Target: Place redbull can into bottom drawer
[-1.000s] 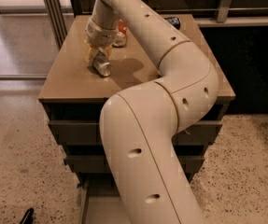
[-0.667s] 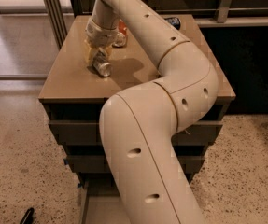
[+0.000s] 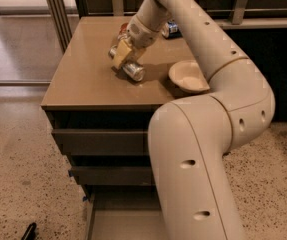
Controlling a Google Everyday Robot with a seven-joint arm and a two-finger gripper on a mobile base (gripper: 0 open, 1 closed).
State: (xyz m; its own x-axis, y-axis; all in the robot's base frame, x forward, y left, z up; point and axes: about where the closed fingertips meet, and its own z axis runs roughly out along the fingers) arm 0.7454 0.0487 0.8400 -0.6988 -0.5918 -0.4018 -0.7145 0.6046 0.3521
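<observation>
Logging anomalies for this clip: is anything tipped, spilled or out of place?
The redbull can is held tilted in the tool, just over the cabinet top. A dark blue can at the back also seems tipped. Nothing spilled; the bottom drawer stands open.

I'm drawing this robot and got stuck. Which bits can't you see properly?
Camera view:
1. bottom drawer: the arm hides its right side; the lower edge cuts off its front.
2. redbull can: the gripper, holding it, covers its middle.
3. red-orange can: mostly behind the arm.
4. dark blue can: partly behind the arm.
</observation>
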